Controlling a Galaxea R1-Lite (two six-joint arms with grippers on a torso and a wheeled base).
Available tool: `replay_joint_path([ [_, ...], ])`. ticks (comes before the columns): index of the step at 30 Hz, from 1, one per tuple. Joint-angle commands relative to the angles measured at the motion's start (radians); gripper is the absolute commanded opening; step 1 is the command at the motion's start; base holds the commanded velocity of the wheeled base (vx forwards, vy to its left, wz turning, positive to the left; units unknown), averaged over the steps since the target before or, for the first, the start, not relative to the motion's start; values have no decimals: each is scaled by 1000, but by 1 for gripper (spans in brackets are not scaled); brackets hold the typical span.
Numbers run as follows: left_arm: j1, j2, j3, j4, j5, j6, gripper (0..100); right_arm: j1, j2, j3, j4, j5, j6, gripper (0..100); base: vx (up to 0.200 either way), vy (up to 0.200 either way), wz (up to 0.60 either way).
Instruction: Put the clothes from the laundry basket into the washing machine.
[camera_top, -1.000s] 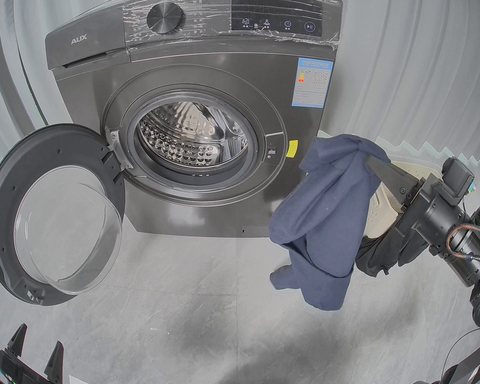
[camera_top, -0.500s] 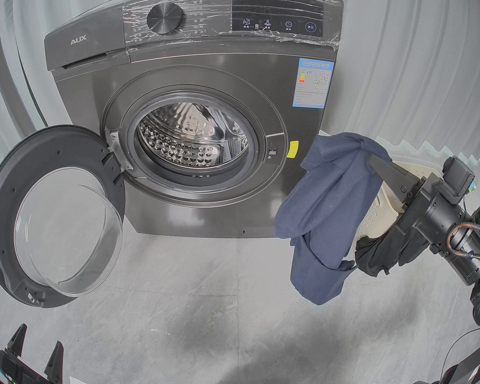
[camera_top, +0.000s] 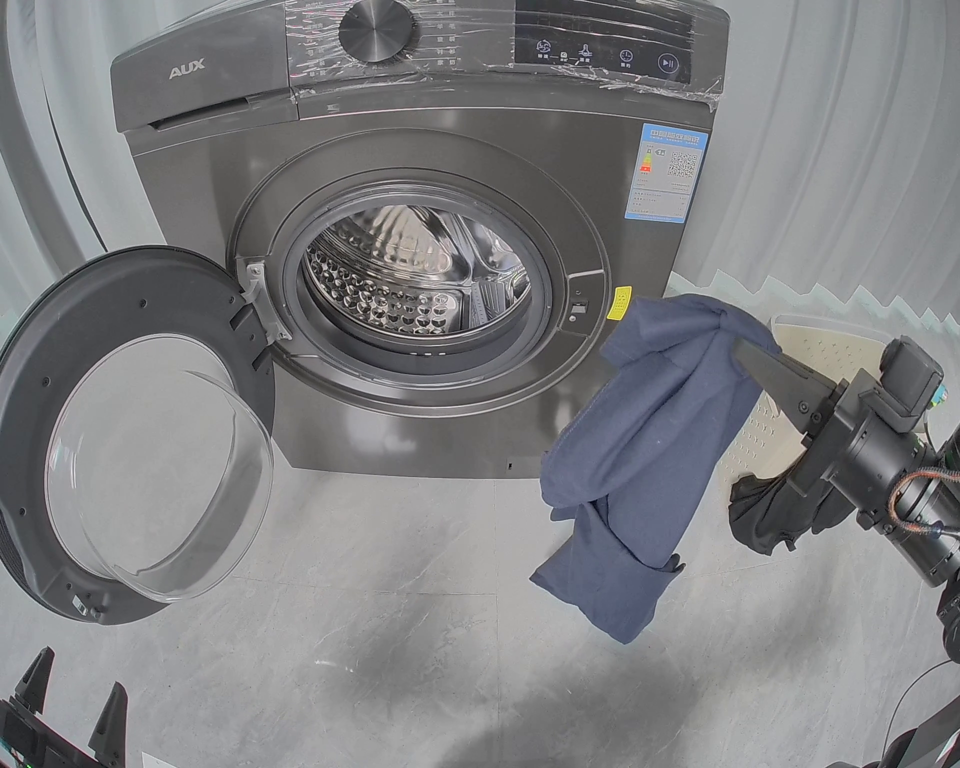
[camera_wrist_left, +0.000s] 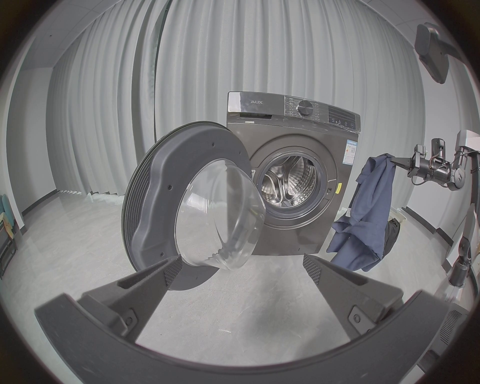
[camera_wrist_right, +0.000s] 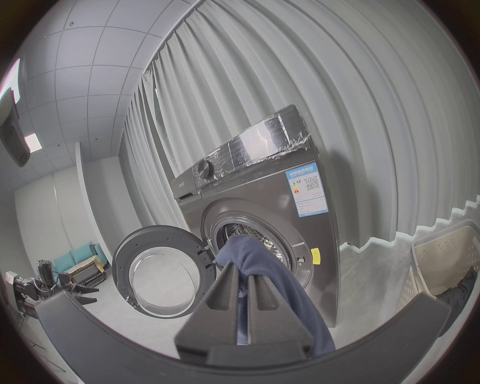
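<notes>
Now, a navy garment hangs beside the open washing machine.
At the lower left of the head view, the left hand (camera_top: 78, 678) sits low with its fingers spread apart. Above it the round door (camera_top: 130, 430) stands swung open. The washing machine (camera_top: 430, 130) fills the upper centre, its steel drum (camera_top: 415, 275) showing. Right of centre the navy garment (camera_top: 650, 440) dangles, clamped in the right hand (camera_top: 745, 350). At far right a black garment (camera_top: 780, 505) drapes over the cream laundry basket (camera_top: 830, 350).
</notes>
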Motion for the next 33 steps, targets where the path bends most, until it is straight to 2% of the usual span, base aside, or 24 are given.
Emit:
replay_joint_path([
  [1, 0, -13, 15, 0, 0, -1, 100, -1, -7, 6, -2, -17, -6, 0, 0, 0, 0],
  [5, 0, -13, 15, 0, 0, -1, 100, 4, -7, -20, 0, -65, 0, 0, 0, 0, 0],
  [16, 0, -13, 15, 0, 0, -1, 100, 19, 7, 15, 2, -48, 14, 0, 0, 0, 0],
  [22, 0, -13, 15, 0, 0, 1, 100, 19, 2, 3, 0, -24, 20, 0, 0, 0, 0],
  [33, -1, -10, 15, 0, 0, 2, 100, 19, 10, -1, 0, -24, 20, 0, 0, 0, 0],
])
